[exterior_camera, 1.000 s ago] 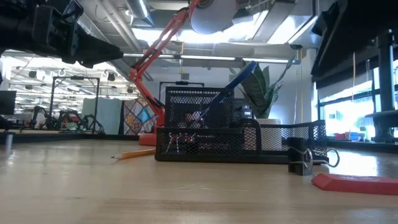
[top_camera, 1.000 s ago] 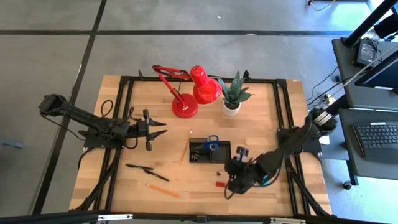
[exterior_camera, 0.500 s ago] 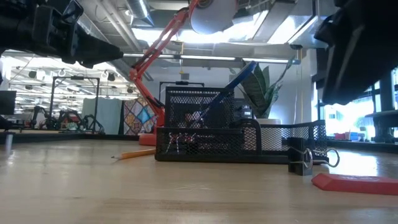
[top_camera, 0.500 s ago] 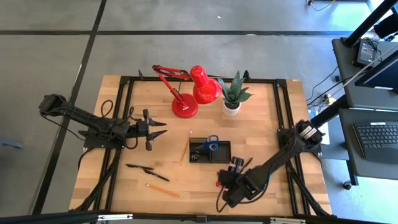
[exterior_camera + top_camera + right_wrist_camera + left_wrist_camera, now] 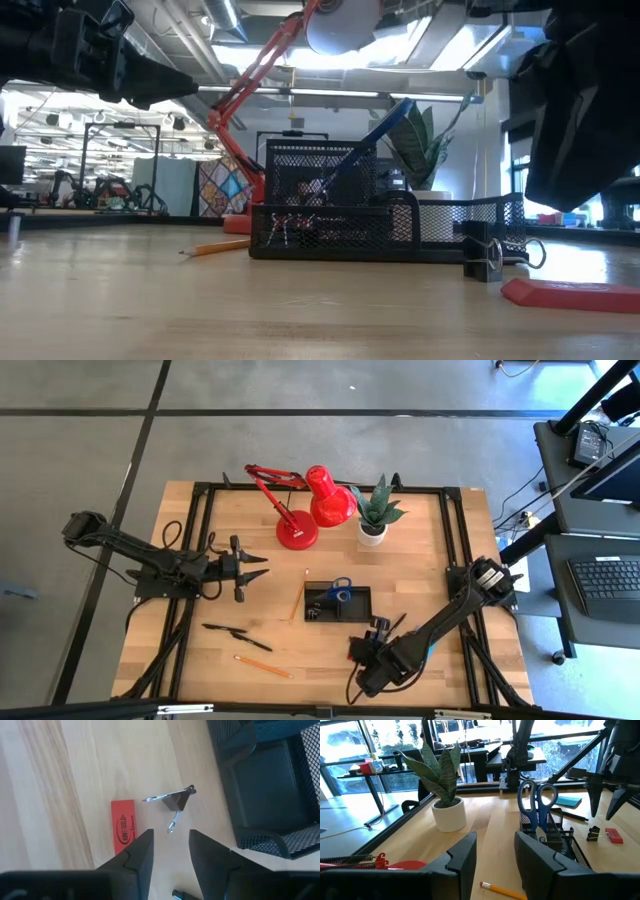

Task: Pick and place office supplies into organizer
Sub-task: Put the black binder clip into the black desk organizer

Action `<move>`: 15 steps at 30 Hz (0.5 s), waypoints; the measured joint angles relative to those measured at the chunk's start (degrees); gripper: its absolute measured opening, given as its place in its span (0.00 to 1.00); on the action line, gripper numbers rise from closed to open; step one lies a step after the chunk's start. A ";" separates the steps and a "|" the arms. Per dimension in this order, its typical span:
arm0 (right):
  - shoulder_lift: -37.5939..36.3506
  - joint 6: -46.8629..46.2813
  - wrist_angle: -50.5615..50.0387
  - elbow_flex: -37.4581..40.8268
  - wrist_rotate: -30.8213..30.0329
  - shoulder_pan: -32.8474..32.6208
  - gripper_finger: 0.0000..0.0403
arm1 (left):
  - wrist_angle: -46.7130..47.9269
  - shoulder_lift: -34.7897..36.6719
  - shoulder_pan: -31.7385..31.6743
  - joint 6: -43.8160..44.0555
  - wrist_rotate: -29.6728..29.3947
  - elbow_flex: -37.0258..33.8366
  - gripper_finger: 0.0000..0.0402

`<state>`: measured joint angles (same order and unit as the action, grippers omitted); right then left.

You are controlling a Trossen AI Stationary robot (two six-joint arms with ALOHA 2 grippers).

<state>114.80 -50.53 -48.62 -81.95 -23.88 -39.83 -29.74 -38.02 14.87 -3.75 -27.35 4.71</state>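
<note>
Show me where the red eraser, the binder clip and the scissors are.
red eraser (image 5: pixel 123 827), right wrist view, middle of its printed face
binder clip (image 5: pixel 180 800), right wrist view, its dark body
scissors (image 5: pixel 537 802), left wrist view, between the blue handle loops

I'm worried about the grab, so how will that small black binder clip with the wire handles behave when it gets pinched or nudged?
The small black binder clip looks light, so a nudge would probably skate it across the smooth wooden table. Its thin wire handles appear hinged and may swing, so pinching the body seems safer. It shouldn't roll, resting flat beside the red eraser.
</note>
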 joint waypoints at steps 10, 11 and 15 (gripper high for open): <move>0.04 -0.30 7.17 4.61 0.00 0.07 0.32 | 0.18 0.00 0.00 0.00 0.00 0.00 0.32; 0.04 -0.36 7.95 5.19 -0.02 0.07 0.32 | 0.26 0.00 0.00 0.00 0.00 -0.01 0.32; 0.04 -0.39 9.48 6.98 -0.02 0.45 0.32 | 0.28 0.00 0.00 0.00 0.00 -0.02 0.32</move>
<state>114.85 -50.92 -39.14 -74.97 -23.90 -39.38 -29.45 -38.02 14.87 -3.75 -27.35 4.69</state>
